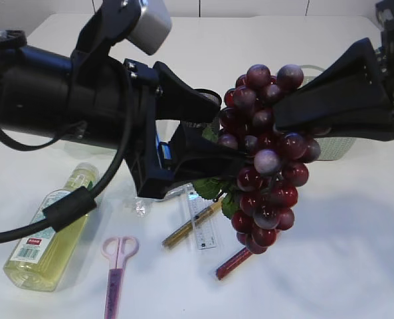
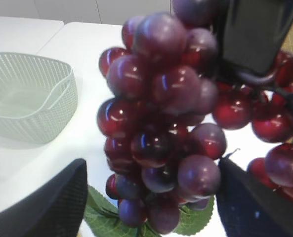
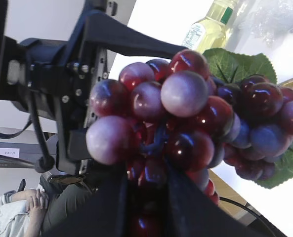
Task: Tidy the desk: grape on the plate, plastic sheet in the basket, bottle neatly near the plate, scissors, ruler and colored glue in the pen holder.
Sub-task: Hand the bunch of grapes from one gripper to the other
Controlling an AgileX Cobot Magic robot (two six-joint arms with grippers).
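A bunch of dark red grapes (image 1: 266, 163) with green leaves hangs in the air above the table. My right gripper (image 1: 283, 116) comes in from the right and is shut on its upper part (image 3: 151, 143). My left gripper (image 1: 228, 129) is open, one finger on each side of the bunch (image 2: 156, 128), with a gap on one side. On the table lie the yellow bottle (image 1: 50, 229), pink scissors (image 1: 117, 262), clear ruler (image 1: 200, 216), a gold glue pen (image 1: 190, 224) and a red glue pen (image 1: 233, 262). A crumpled plastic sheet (image 1: 140, 207) lies near the bottle. The plate is mostly hidden behind my left arm.
A pale green mesh basket (image 2: 27, 98) stands on the table behind the grapes (image 1: 333, 143). The large left arm (image 1: 57, 90) fills the upper left of the exterior view. A person sits beyond the table's edge (image 3: 32, 202).
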